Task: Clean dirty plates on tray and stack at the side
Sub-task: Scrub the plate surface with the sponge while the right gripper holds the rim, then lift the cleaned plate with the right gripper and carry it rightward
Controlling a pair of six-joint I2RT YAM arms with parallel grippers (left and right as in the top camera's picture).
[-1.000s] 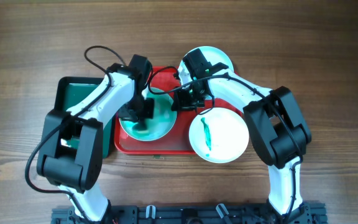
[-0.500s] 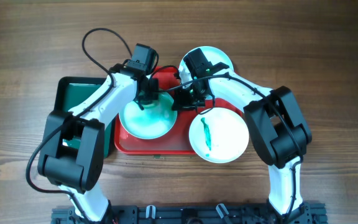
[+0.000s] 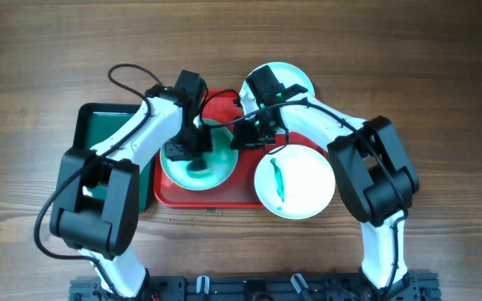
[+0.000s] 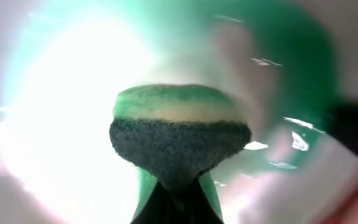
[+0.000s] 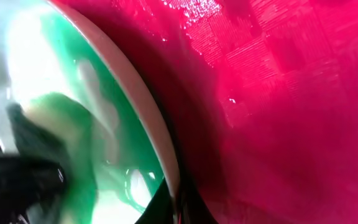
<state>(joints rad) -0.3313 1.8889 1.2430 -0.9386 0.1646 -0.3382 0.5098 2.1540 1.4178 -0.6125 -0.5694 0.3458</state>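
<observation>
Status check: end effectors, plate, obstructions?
Left end effector shut on yellow-and-dark scouring sponge, pressed on round white aqua-rimmed plate in red plastic tray. Right end effector pinching that plate's rim. Nothing blocking.

Robot lab: wooden table [image 3: 442, 50], mounting rail [image 3: 249, 288]

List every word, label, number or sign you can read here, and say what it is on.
None can be read.
The plates, red tray, green tray, sponge, left arm and right arm show no legible print.
Both wrist views are blurred close-ups with no lettering visible.
</observation>
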